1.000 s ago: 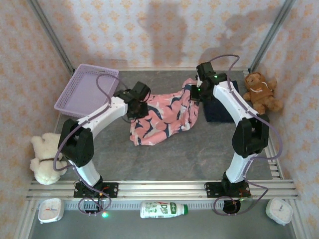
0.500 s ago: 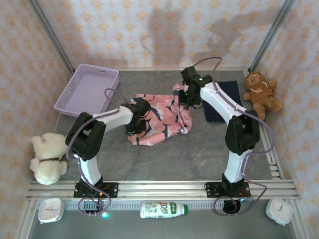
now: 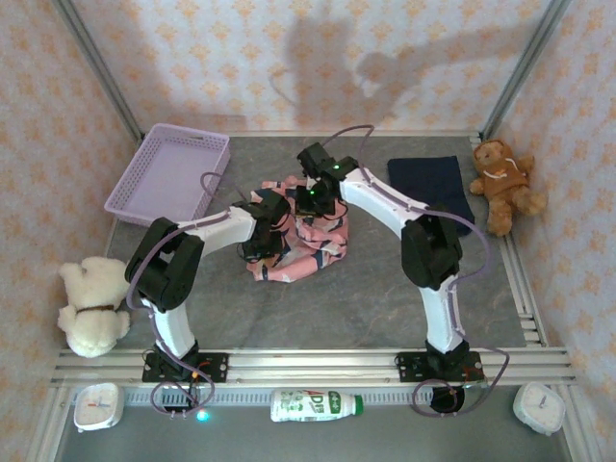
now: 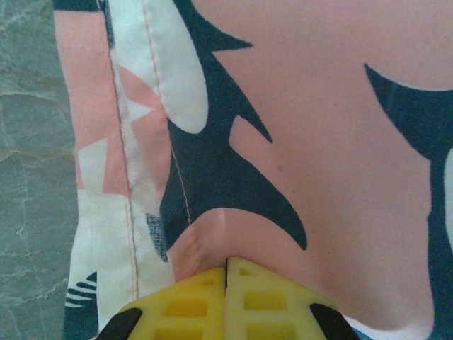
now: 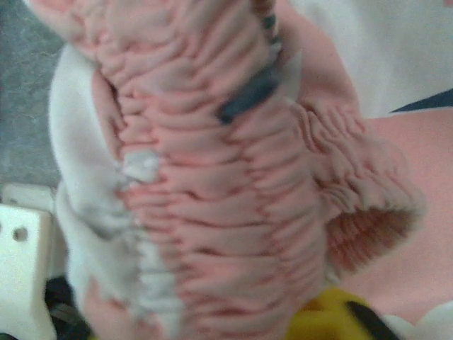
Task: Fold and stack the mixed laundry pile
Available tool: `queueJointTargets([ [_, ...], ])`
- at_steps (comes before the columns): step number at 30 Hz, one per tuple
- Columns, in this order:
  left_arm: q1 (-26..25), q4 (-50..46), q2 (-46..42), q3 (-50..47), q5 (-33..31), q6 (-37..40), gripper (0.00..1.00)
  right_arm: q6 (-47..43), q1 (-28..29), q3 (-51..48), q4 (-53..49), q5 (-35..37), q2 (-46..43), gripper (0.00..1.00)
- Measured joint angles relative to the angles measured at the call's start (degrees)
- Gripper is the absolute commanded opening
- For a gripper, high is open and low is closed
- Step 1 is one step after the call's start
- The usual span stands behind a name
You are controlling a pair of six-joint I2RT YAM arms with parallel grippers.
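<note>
Cream plush with rounded limbs, a soft teddy bear (image 3: 91,306) sits far to the left of the salmon-pink shark-print garment (image 3: 313,248) and nearer the arm bases. Left of that garment and behind it lies the lavender plastic lattice basket (image 3: 168,173), a shallow rectangular tray with perforated walls. The garment itself, thin cloth printed with navy-and-white sharks, is bunched in a rumpled heap at the middle of the grey stone-patterned table (image 3: 337,308). The left gripper (image 3: 262,241) is down on the garment's left edge. In the left wrist view its yellow ribbed fingers (image 4: 184,308) meet with no gap, pinching a small pucker of the pink cloth (image 4: 340,142) beside a stitched white hem (image 4: 152,85). The right gripper (image 3: 310,199) is at the garment's back edge. Its wrist view has the shirred, elastic-gathered pink waistband (image 5: 212,177) close to the lens and one yellow finger (image 5: 322,320) at its lower edge, and I cannot tell whether those jaws are wide or gripping. Right of the pink garment and behind it, well apart, the dark navy garment (image 3: 430,185) lies flat as a smooth rectangle. Farthest right of the pink garment sits the brown plush teddy bear (image 3: 502,181).
</note>
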Motion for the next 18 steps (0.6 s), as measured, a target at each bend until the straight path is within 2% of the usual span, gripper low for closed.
queueJointTargets([
  [4,0.0,0.3,-0.7,-0.5,0.0,0.0,0.00,1.4,0.0,0.3,1.7,-3.7,0.5,0.55],
  [10,1.0,-2.0,-4.8,-0.7,-1.3,0.2,0.00,1.7,-0.6,0.3,3.3,-5.6,-1.6,0.56],
  [14,2.7,-6.4,-11.0,0.3,-4.1,0.7,0.00,1.6,-2.7,-2.1,3.1,-3.9,-7.3,0.50],
  [18,3.5,-10.2,-15.8,5.0,-6.3,2.0,0.04,0.2,-6.1,-3.9,2.3,0.8,-12.5,0.29],
])
